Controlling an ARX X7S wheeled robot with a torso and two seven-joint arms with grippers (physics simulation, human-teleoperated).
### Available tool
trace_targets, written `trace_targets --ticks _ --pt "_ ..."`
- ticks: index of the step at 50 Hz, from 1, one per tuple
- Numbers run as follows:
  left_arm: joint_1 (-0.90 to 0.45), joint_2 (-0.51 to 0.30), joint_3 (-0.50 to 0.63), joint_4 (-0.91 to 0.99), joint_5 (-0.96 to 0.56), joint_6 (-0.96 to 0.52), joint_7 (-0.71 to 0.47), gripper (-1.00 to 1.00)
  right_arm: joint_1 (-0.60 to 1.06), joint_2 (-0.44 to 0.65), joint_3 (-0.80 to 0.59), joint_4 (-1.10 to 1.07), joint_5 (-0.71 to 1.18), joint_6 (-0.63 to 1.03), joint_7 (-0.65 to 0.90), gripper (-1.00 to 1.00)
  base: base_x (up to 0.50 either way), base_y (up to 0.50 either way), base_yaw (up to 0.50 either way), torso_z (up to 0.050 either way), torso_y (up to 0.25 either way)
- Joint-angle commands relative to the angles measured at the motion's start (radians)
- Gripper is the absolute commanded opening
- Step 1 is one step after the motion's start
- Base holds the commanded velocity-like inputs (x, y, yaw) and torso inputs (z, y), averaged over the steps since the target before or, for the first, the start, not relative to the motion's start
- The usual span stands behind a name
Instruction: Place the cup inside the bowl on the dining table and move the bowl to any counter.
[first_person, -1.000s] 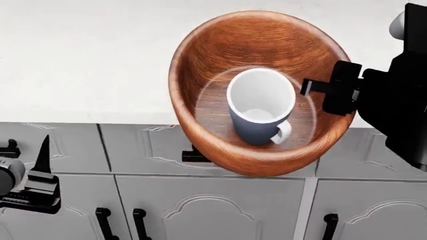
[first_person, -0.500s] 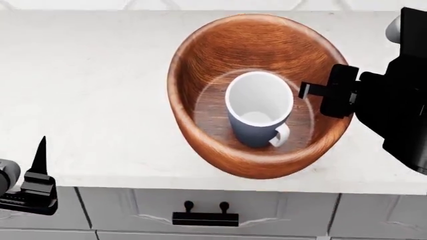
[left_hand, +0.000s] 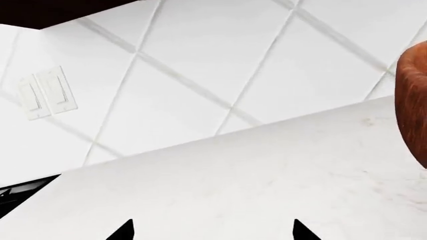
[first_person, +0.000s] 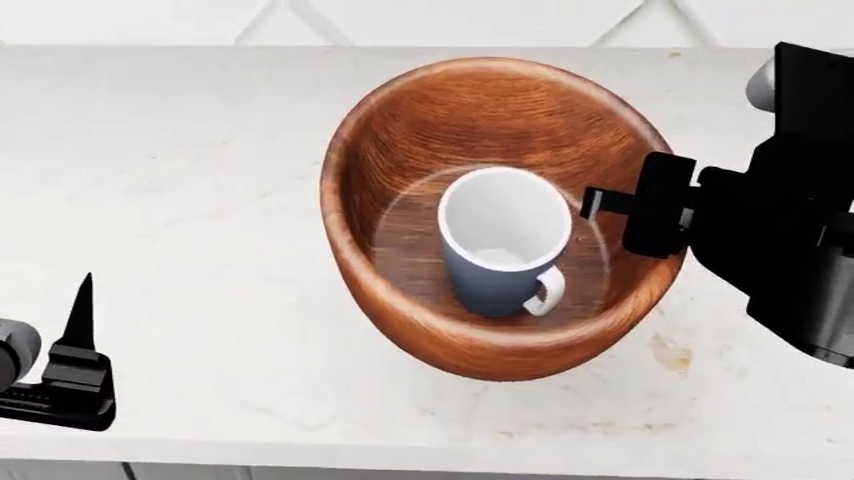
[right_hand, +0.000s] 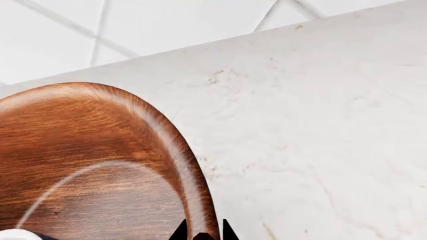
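Observation:
The reddish-brown wooden bowl (first_person: 494, 115) is over the marble-look counter (first_person: 174, 200); I cannot tell whether it rests on it. The blue-grey cup (first_person: 501, 245) stands upright inside the bowl, its white handle toward the front. My right gripper (first_person: 617, 212) is shut on the bowl's right rim; in the right wrist view the gripper (right_hand: 203, 232) pinches the rim of the bowl (right_hand: 100, 150) between both fingertips. My left gripper (first_person: 78, 330) hangs open at the front left, away from the bowl, and is empty in its own view (left_hand: 212, 232). The dining table is out of view.
A white diagonal-tiled wall (first_person: 400, 20) backs the counter, with two switch plates (left_hand: 47, 92) on it. A small brown stain (first_person: 667, 352) marks the counter near the bowl's front right. A dark opening (left_hand: 20, 192) borders one end of the counter (left_hand: 267, 175).
The view has moved forward over the counter; the cabinet doors and the drawer handle have dropped out of sight. The bowl with the cup, held by my right gripper, now lies farther in over the counter.

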Motion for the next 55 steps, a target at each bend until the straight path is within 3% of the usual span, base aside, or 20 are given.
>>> trace_targets --ticks 1,18,55 --pt "-0.010 0.017 0.012 -0.025 0.011 0.044 -0.003 1.00 -0.011 -0.009 0.012 0.001 -0.012 -0.018 -0.022 -1.00 0.29 0.00 0.00 0.000 0.000" --pt "-0.001 0.012 0.005 -0.021 0.006 0.049 -0.006 1.00 -0.032 -0.021 0.002 0.017 -0.018 -0.030 -0.033 -1.00 0.28 0.00 0.00 0.001 0.001" --pt "0.019 0.009 -0.001 -0.036 -0.003 0.075 -0.005 1.00 -0.107 -0.044 -0.053 0.071 -0.051 -0.039 -0.072 -1.00 0.00 0.00 0.00 0.000 0.000"
